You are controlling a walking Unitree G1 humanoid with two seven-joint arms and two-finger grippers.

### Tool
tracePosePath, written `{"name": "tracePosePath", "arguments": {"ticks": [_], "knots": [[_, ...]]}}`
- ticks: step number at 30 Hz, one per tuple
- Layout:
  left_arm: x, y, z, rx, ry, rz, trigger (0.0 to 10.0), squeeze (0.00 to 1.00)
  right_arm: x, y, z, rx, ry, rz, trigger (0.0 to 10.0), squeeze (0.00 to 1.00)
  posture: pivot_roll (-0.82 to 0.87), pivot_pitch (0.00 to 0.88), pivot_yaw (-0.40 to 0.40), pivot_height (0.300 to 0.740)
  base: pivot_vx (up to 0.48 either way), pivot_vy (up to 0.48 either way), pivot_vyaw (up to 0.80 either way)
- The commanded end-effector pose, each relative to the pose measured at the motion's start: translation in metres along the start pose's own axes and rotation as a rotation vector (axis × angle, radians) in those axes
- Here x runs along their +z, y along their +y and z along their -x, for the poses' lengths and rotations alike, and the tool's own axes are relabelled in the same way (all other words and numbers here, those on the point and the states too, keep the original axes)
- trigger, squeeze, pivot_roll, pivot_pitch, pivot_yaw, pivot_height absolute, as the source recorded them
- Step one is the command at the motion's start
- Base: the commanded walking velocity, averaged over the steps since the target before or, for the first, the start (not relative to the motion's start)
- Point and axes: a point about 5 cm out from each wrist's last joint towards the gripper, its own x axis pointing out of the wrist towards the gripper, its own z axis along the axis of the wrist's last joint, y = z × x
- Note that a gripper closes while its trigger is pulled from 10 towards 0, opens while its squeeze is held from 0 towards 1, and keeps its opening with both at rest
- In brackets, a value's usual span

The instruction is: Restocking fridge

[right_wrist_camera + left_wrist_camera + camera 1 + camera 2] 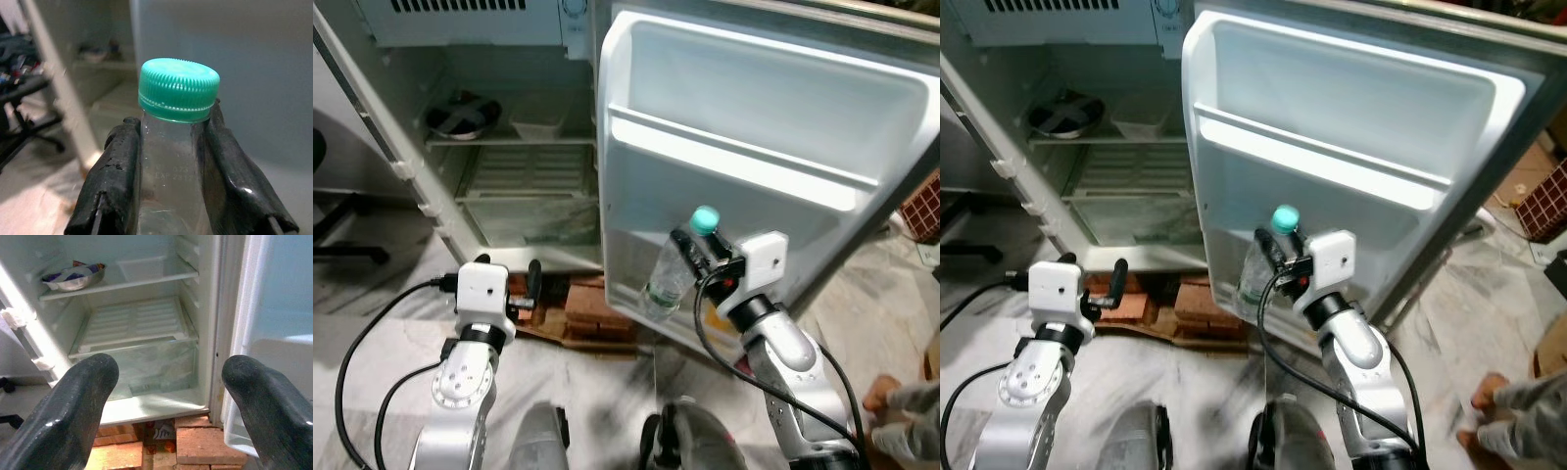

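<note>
The right hand (693,257) grips a clear bottle (664,279) by the neck, fingers closed just under its green cap (178,89). The bottle hangs below the hand, in front of the open fridge door (773,127), beside its lower part. The door shelf (734,162) sits above the hand. Off to the other side, the left hand (533,284) waits open and empty, facing the fridge (137,323), where a bowl (73,276) rests on an upper shelf.

Risks: the neck grip is narrow, so the bottle could swing or slip. Lifting it close to the door may knock it on the shelf edge.
</note>
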Motion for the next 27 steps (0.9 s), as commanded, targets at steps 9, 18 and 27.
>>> {"name": "tracePosePath", "arguments": {"ticks": [9, 18, 27], "knots": [[-0.001, 0.001, 0.001, 0.007, 0.009, -0.001, 10.0, 0.0, 0.006, -0.009, -0.001, -0.051, -0.035, 0.044, 10.0, 0.0, 0.04, 0.131, -0.004, 0.609, 0.0, 0.0, 0.0], [0.0, 0.001, 0.001, 0.008, 0.008, -0.004, 10.0, 0.0, 0.009, -0.014, -0.003, -0.098, -0.059, 0.064, 10.0, 0.0, 0.05, 0.135, -0.001, 0.609, 0.0, 0.0, 0.0], [0.002, 0.003, 0.004, 0.005, 0.011, 0.01, 10.0, 0.0, 0.013, -0.022, -0.005, -0.213, -0.103, 0.083, 10.0, 0.0, 0.06, 0.139, -0.009, 0.609, 0.0, 0.0, 0.0]]}}
